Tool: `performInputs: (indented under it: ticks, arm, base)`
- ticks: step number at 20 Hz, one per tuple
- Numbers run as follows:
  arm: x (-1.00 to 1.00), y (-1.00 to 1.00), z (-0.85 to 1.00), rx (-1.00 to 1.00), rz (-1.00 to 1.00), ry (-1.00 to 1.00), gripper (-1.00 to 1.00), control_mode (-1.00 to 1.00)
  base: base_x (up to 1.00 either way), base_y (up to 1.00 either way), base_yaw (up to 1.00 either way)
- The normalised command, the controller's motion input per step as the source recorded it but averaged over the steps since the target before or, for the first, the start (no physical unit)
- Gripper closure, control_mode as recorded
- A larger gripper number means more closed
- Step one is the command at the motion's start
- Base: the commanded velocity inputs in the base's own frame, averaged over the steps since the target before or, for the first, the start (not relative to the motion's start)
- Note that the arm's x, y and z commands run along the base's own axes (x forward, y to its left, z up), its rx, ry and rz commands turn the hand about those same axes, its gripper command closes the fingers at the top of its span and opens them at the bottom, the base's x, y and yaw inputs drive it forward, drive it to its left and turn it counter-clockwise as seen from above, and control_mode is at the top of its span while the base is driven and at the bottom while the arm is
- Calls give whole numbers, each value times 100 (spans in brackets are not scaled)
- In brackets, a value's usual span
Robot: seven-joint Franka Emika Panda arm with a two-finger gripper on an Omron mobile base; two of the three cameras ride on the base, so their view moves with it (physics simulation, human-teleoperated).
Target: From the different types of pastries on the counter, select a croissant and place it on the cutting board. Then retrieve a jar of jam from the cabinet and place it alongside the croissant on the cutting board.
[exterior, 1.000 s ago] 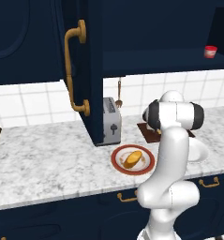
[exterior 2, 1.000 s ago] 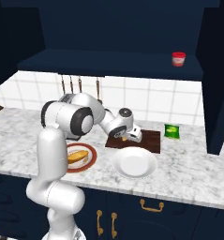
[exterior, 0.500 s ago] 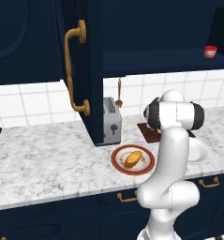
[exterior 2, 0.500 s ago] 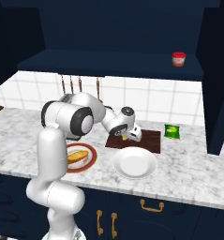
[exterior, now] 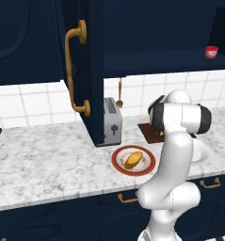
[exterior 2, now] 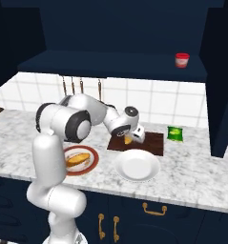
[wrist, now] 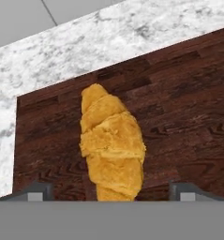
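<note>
1. While the croissant (wrist: 112, 145) lies flat on the cutting board (wrist: 179, 103), toward the board's left end in the hand view, we judge the first half of the task to be essentially done.
2. We see the fingers (wrist: 113, 191) released, spread wide with a dark tip on either side of the pastry and neither tip pressing it, so nothing is being grasped.
3. From the right base view, the gripper (exterior 2: 130, 138) hangs low over the board (exterior 2: 152, 142), so a sideways pull-out could catch the croissant and drag it off the board onto the counter (exterior 2: 191, 167); lifting straight up first would avoid that.
4. We note the white plate (exterior 2: 137, 165) sits just in front of the board and the green packet (exterior 2: 174, 133) just beside its far right corner, either of which a sweeping arm could nudge.
5. Beside these, the bread roll (exterior: 133, 159) rests on a red-rimmed plate (exterior: 118, 165) near the toaster (exterior: 112, 121).
6. Up on the cabinet shelf, the jar of jam (exterior 2: 181, 60) stands well apart from the arm.
7. Reaching it, we risk clipping the open cabinet door (exterior: 88, 70) or tipping the squat jar with a poorly centred pinch.
</note>
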Motion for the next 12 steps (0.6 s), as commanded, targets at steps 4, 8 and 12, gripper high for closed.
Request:
performInputs:
  ticks: [4, 8, 12]
  arm:
    - [-47, 0, 63, 0, -2, -20, -100, -100]
    - [-65, 0, 63, 0, -8, -21, -100, -100]
    - [-38, -1, 72, 0, -13, -13, -100, -100]
  base:
    - [0, 0, 0]
    - [0, 0, 0]
    - [0, 0, 0]
